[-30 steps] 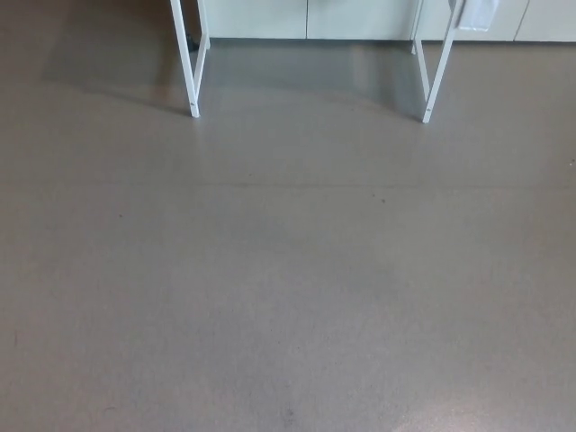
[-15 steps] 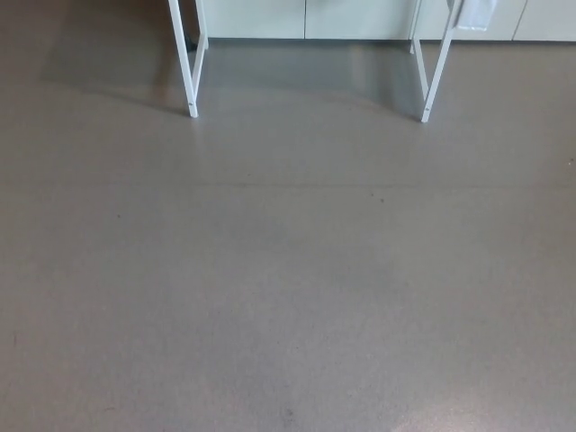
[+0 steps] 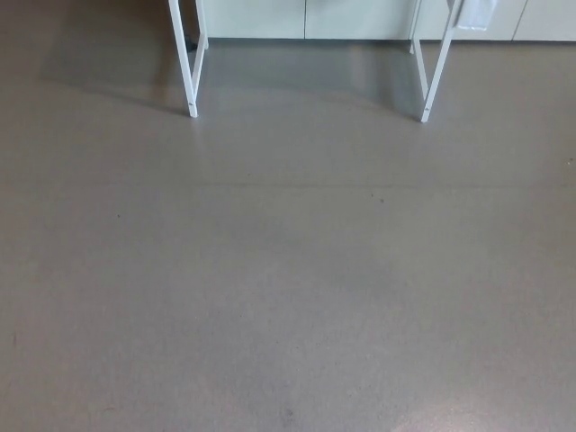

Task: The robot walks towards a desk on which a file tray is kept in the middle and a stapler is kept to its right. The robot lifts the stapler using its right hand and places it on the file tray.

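Stapler: out of frame; its place cannot be told.
Tray: out of frame too.
Hands: neither shows, so their state cannot be told.
Left leg [image 3: 191, 106]: white, thin, at the top, foot on the floor.
Right leg [image 3: 427, 110]: white, slanted, well apart from it.
Floor [image 3: 288, 270]: plain grey, fills most of the view.
Panels [image 3: 261, 18]: pale, behind the legs.
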You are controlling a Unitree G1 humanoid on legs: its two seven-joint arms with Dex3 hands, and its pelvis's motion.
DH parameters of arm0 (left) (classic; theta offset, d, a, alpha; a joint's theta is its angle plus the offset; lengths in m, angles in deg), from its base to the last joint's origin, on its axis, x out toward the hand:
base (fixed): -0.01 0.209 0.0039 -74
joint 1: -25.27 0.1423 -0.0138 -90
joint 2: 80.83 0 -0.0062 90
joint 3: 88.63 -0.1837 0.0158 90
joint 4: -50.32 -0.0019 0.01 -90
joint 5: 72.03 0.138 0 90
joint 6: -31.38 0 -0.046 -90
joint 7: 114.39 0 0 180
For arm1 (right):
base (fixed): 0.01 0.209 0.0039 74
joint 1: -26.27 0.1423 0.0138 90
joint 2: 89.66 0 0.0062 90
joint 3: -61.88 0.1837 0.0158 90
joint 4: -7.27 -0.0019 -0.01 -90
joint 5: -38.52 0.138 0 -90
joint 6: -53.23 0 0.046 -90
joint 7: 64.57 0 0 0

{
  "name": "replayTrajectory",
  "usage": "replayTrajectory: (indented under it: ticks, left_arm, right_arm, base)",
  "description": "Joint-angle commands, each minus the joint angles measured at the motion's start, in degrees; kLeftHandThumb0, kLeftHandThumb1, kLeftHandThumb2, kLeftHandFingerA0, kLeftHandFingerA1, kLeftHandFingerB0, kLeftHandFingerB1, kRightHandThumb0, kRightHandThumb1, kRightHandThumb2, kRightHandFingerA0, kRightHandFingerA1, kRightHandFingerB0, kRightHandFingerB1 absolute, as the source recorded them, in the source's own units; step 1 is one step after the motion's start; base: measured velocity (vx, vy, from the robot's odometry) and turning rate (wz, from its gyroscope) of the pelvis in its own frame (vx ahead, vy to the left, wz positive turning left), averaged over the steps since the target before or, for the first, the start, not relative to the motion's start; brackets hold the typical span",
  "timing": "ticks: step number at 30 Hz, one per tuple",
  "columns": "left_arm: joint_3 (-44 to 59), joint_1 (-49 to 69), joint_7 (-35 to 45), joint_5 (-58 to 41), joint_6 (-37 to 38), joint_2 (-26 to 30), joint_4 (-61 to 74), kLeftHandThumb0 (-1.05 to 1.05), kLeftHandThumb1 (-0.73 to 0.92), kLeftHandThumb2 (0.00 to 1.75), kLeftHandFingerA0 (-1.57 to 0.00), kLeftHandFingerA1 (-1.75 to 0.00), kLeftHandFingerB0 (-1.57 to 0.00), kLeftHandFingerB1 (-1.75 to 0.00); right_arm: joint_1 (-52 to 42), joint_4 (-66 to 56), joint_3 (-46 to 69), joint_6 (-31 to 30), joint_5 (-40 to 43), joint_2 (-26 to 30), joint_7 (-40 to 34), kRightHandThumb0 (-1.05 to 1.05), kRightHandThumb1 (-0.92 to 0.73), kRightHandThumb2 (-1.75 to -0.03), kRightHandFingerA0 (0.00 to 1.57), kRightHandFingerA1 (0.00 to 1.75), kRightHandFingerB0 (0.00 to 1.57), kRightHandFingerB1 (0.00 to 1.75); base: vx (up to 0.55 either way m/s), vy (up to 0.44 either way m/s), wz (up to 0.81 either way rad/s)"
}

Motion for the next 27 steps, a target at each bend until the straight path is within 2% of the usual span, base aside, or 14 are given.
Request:
replayTrajectory:
  ticks: [1,2,3,5,6,9,13,14,15,17,22,24,26,27]
  left_arm:
    - [0.03,0.19,-1.22,-0.38,1.87,0.38,-0.1,-1.05,0.52,1.18,-0.11,-0.85,0.0,-0.58]
    - [-0.61,0.32,-0.79,0.26,2.18,0.11,-0.33,-1.05,0.52,1.17,-0.1,-0.84,0.0,-0.58]
    - [-0.45,0.51,-0.6,0.03,2.2,0.23,-0.46,-1.05,0.53,1.17,-0.09,-0.82,0.0,-0.57]
    - [-0.44,0.71,0.01,-0.12,2.38,0.45,-0.48,-1.05,0.53,1.17,-0.04,-0.8,0.0,-0.57]
    - [-0.16,0.61,0.42,-0.55,2.07,0.43,-0.33,-1.05,0.51,1.17,-0.02,-0.8,0.0,-0.6]
    - [0.18,0.54,1.27,-0.99,2.14,0.29,-0.26,-1.05,0.51,1.16,0.0,-0.79,0.0,-0.58]
    - [-0.16,-0.13,-0.01,-0.41,1.59,0.34,-0.45,-1.05,0.54,1.17,-0.11,-0.83,0.0,-0.58]
    - [-0.08,-0.2,0.26,-0.53,1.74,0.35,-0.4,-1.05,0.68,0.68,-0.16,-1.11,0.0,-0.7]
    - [-0.23,-0.25,0.38,-0.44,1.91,0.39,-0.22,-1.05,0.53,1.18,-0.15,-0.87,0.0,-0.61]
    - [-0.56,-0.26,0.19,-0.29,1.91,0.4,0.3,-1.05,0.51,1.19,-0.09,-0.84,0.0,-0.61]
    - [-0.17,-0.93,0.05,-0.69,1.65,0.29,-0.03,-1.05,0.51,1.18,-0.07,-0.83,0.0,-0.6]
    - [-0.37,-0.95,0.02,-0.43,1.6,0.45,-0.12,-1.05,0.51,1.17,-0.04,-0.82,0.0,-0.6]
    - [0.92,-1.01,0.87,-1.72,1.06,0.28,-0.13,-1.05,0.52,1.17,-0.06,-0.84,0.0,-0.61]
    - [0.89,-0.97,0.92,-1.45,1.28,0.35,-0.19,-1.02,0.52,1.17,-0.09,-0.85,0.0,-0.62]
  right_arm:
    - [-0.07,0.0,0.17,0.84,0.2,1.32,0.14,-0.3,-0.33,-0.88,0.05,0.51,0.0,0.5]
    - [-0.04,0.1,0.46,1.17,0.39,1.65,0.14,-0.48,-0.47,-0.56,0.21,0.45,0.09,0.22]
    - [0.07,0.19,0.52,0.54,0.48,1.44,-0.03,-0.31,-0.31,-0.87,0.04,0.51,0.0,0.5]
    - [0.18,0.33,0.0,0.13,-0.11,1.46,-0.29,-0.31,-0.34,-0.89,0.04,0.49,0.0,0.5]
    - [0.09,0.84,0.03,0.57,0.0,1.63,0.56,-0.55,-0.4,-0.71,0.16,0.49,0.06,0.23]
    - [-0.4,0.63,1.22,1.29,1.26,1.17,0.53,-0.44,-0.33,-0.76,0.01,0.48,0.01,0.31]
    - [-0.24,0.3,0.81,1.21,0.77,1.45,1.0,-0.55,-0.47,-0.57,0.15,0.45,0.07,0.19]
    - [-0.5,0.03,0.59,1.64,0.5,1.56,0.83,-0.59,-0.39,-0.72,0.18,0.5,0.06,0.24]
    - [-0.32,0.04,0.38,1.14,0.25,1.6,0.43,-0.57,-0.39,-0.71,0.19,0.5,0.07,0.24]
    - [0.03,0.67,0.55,0.85,0.52,1.59,0.57,-0.32,-0.31,-0.87,0.05,0.5,0.0,0.5]
    - [0.56,-0.47,1.22,-0.53,1.25,1.13,-0.26,-0.45,-0.48,-0.54,0.14,0.42,0.08,0.26]
    - [0.84,-0.12,1.06,-0.39,0.99,0.8,-1.23,-0.29,-0.37,-0.89,0.05,0.52,0.0,0.5]
    - [0.75,0.55,1.03,0.74,1.05,1.11,0.03,-0.49,-0.4,-0.68,0.17,0.49,0.07,0.26]
    - [0.74,0.54,0.73,0.79,0.65,1.1,-0.57,-0.29,-0.37,-0.9,0.05,0.51,0.0,0.5]
  base:
    - [0.0,0.0,0.0]
    - [0.0,0.0,0.0]
    - [0.0,0.0,0.0]
    - [0.0,0.0,0.0]
    - [0.0,0.0,0.0]
    - [0.0,0.0,0.0]
    - [0.0,0.0,0.0]
    - [0.0,0.0,0.0]
    - [0.0,0.0,0.0]
    - [0.0,0.0,0.0]
    - [0.0,0.0,0.0]
    - [0.15,0.026,-0.17]
    - [-0.07,-0.013,0.22]
    - [-0.1,-0.107,0.42]
